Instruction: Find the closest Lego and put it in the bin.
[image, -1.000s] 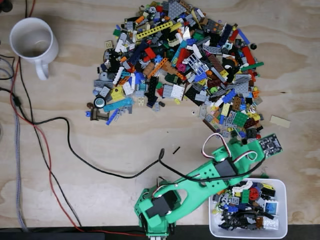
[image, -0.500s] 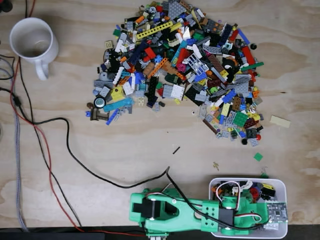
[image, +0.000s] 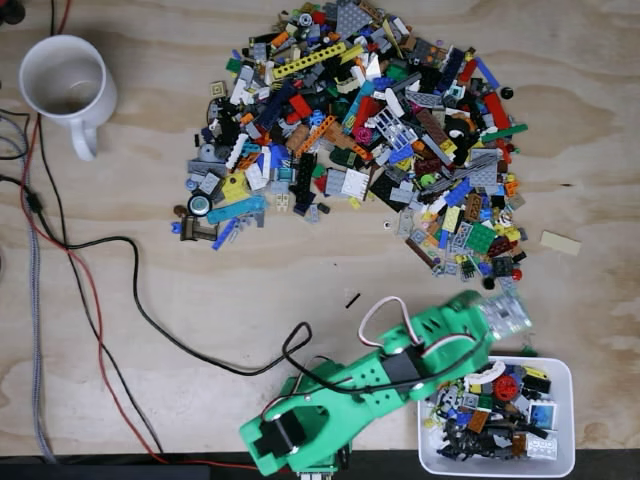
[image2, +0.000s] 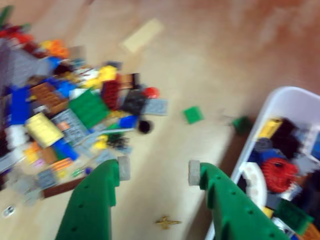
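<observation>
In the fixed view a green arm (image: 380, 380) reaches from the bottom centre of the frame up and to the right, its far end near the lower right tip of a large heap of mixed Lego pieces (image: 360, 120) that spreads across the upper middle of the plywood counter (image: 150, 290). A white bin (image: 497, 458) sits in the lower right corner, already holding a jumble of pieces, among them a red round one (image: 506, 387). In the wrist view the hand (image2: 155, 171) enters from the bottom edge with its two green fingers (image2: 97, 195) spread wide and nothing between the pale pads; the bare counter shows in the gap. Just ahead of it, centre right of that frame, a small green square Lego (image2: 193, 114) lies alone on the wood, apart from the heap at the left and near the bin's rim at the right. A tiny tan bit (image2: 167, 221) lies below the hand's gap. A long tan plate (image2: 142, 35) rests near the top. A white mug (image: 66, 84) stands in the fixed view's upper left, and black and red cables (image: 110, 300) run along the left side. The wrist view is blurred, and no writing can be read in either view.
</observation>
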